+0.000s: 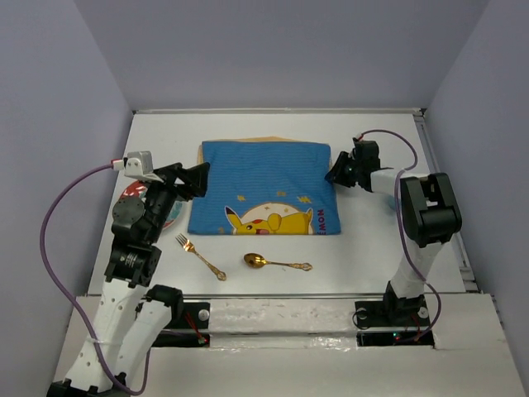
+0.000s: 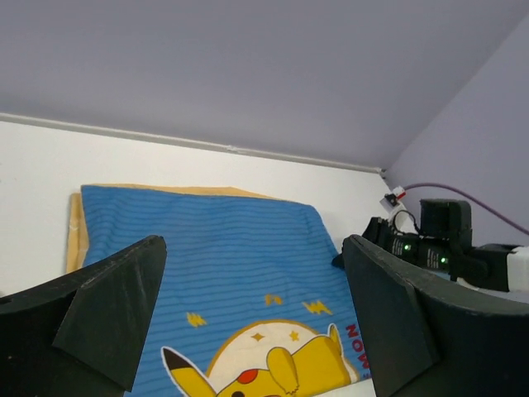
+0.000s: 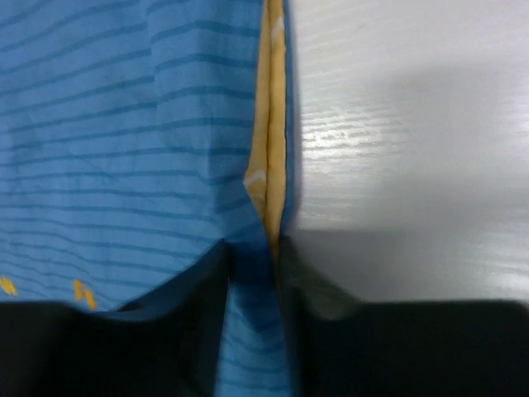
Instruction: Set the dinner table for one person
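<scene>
Top external view shows the dinner table (image 1: 376,248), a wide matte white top with thin metal strips along its edges, taking up the whole work area in front of both arm bases. A blue striped placemat (image 1: 264,182) printed with a yellow cartoon figure lies flat in the middle of it, toward the far side.

On the bare white surface between the placemat and the arm bases lie a gold fork (image 1: 200,257) and a gold spoon (image 1: 277,263). They lie near each other without touching, the fork on the left and the spoon with its bowl toward the fork. A round dish (image 1: 173,218) sits by the table's left edge, mostly hidden under the left arm.

The left gripper (image 1: 198,180) hangs at the placemat's left edge. Its wrist camera shows the two dark fingers (image 2: 116,306) spread wide with nothing between them and the blue cloth (image 2: 215,256) below.

The right gripper (image 1: 333,175) is at the placemat's right edge. In the right wrist view its jaws (image 3: 252,256) are drawn in on that edge, and a puckered fold of blue cloth with a yellow underside (image 3: 266,165) rises from the narrow gap between them. White tabletop (image 3: 413,124) lies just beside the fold.
</scene>
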`<state>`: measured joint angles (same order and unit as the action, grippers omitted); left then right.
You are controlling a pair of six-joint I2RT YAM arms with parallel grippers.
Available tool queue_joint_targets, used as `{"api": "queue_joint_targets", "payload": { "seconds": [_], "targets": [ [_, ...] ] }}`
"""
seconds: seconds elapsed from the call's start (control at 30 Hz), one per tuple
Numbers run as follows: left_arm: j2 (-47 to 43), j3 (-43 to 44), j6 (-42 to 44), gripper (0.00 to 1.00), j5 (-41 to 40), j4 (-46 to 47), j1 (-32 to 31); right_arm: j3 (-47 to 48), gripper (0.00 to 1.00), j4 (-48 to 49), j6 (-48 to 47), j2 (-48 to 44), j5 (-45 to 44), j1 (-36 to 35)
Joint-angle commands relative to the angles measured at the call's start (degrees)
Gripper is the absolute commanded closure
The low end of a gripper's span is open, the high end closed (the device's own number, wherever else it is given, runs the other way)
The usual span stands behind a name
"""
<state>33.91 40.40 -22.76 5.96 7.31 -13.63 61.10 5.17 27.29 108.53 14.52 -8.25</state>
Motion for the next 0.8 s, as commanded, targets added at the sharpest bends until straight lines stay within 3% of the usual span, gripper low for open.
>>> {"api": "queue_joint_targets", "payload": {
  "seconds": [0.0, 0.1, 0.27, 0.77],
  "targets": [
    [-0.69, -1.2, 5.63, 0.01, -1.3, -1.43, -0.87, 2.27, 0.81, 1.95, 1.19, 1.77, -1.42, 0.08],
    [-0.86, -1.47, 5.8, 0.01, -0.86, -1.33, -1.31, 3.41, 0.96, 1.69, 0.05, 2.47, -3.8, 0.08],
    [-0.6, -1.38, 6.15, 0.01, -1.12, -1.77, -2.02, 7.71, 0.97, -3.32, -4.43, 3.53, -10.65, 0.08],
    [0.28, -1.47, 6.06, 0.01, -1.12, -1.69, -2.37, 7.02, 0.93, -4.99, -4.44, 2.83, -13.91, 0.6]
  ]
}}
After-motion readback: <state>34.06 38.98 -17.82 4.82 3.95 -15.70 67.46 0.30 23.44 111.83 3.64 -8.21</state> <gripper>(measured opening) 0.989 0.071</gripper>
